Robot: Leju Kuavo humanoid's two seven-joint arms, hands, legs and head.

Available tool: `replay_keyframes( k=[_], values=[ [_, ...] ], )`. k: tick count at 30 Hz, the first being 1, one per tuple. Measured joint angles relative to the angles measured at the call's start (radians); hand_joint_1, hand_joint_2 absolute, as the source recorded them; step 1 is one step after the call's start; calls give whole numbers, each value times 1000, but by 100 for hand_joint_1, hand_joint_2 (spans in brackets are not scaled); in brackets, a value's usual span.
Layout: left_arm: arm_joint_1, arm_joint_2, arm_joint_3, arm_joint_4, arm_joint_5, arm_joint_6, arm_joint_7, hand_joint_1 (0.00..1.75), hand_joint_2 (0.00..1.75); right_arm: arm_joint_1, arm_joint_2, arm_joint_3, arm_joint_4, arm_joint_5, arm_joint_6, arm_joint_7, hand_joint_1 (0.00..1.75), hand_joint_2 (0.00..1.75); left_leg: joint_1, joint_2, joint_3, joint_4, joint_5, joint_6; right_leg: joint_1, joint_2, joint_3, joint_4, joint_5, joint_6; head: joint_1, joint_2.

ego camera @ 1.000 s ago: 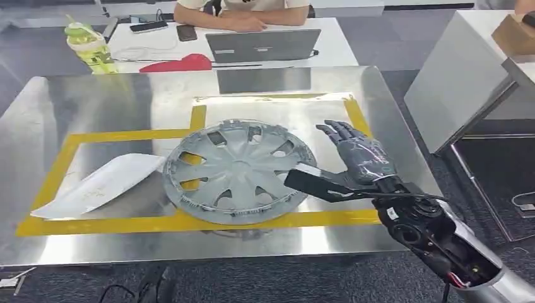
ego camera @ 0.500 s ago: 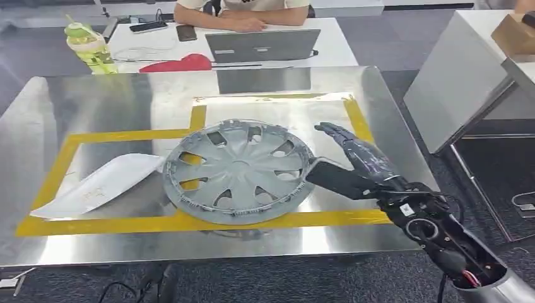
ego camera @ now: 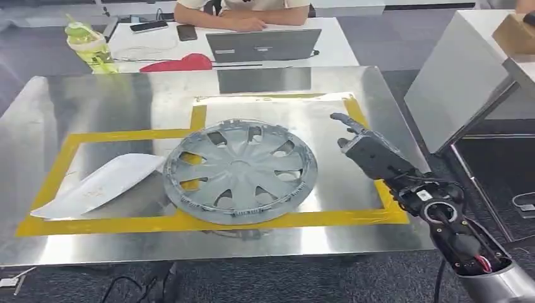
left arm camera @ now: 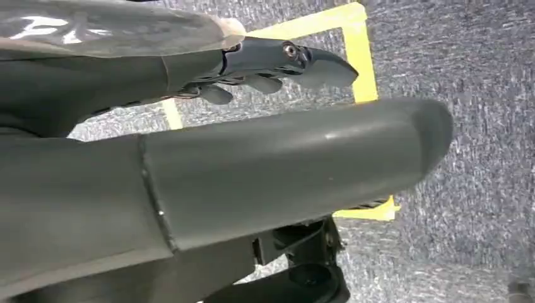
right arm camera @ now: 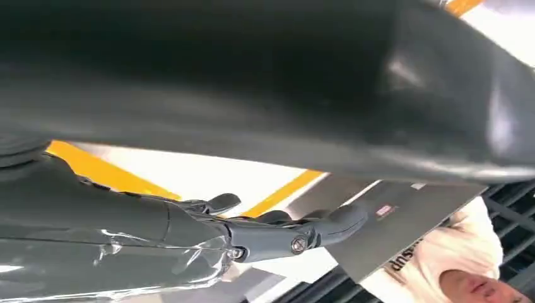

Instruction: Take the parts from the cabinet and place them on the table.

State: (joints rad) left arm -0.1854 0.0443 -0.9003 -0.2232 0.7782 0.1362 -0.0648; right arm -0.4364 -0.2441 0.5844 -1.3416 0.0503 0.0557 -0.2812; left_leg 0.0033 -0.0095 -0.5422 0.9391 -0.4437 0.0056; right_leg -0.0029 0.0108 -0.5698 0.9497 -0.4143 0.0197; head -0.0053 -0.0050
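Note:
A grey wheel cover lies flat on the steel table, inside the yellow tape outline. Beside it on the left lies a white curved panel. My right hand hovers over the table just right of the wheel cover, apart from it, fingers spread and holding nothing; the right wrist view shows its thick thumb and dark fingers extended over the table. In the left wrist view my left hand hangs over grey carpet, thumb and fingers stretched out with nothing in them.
A person sits at a white desk behind the table with a laptop, phones and a green bottle. A grey cabinet stands at the right. Yellow floor tape marks the carpet.
My right hand has drawn back to the right, away from the wheel cover's rim, and turned edge-on. The wheel cover stays flat on the table.

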Motion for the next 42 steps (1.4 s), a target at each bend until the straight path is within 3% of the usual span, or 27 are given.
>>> replay_keyframes(
  k=[11, 20, 42],
  values=[
    [-3, -2, -7, 0, 0, 0, 3, 0, 0, -37, 0, -19, 44, -27, -7, -5, 0, 0, 0, 0, 0, 0, 0, 0, 0, 0, 0, 0, 0, 0, 0, 0],
    [-3, -5, -14, 0, 0, 3, 3, 0, 0, -62, 12, -45, 72, -238, -3, -67, 0, 0, 0, 0, 0, 0, 0, 0, 0, 0, 0, 0, 0, 0, 0, 0],
    [0, -10, -15, 0, 18, 31, -1, 0, 0, -72, 50, -51, 45, -367, -6, -75, 0, 0, 0, 0, 0, 0, 0, 0, 0, 0, 0, 0, 0, 0, -1, 0]
  ],
)
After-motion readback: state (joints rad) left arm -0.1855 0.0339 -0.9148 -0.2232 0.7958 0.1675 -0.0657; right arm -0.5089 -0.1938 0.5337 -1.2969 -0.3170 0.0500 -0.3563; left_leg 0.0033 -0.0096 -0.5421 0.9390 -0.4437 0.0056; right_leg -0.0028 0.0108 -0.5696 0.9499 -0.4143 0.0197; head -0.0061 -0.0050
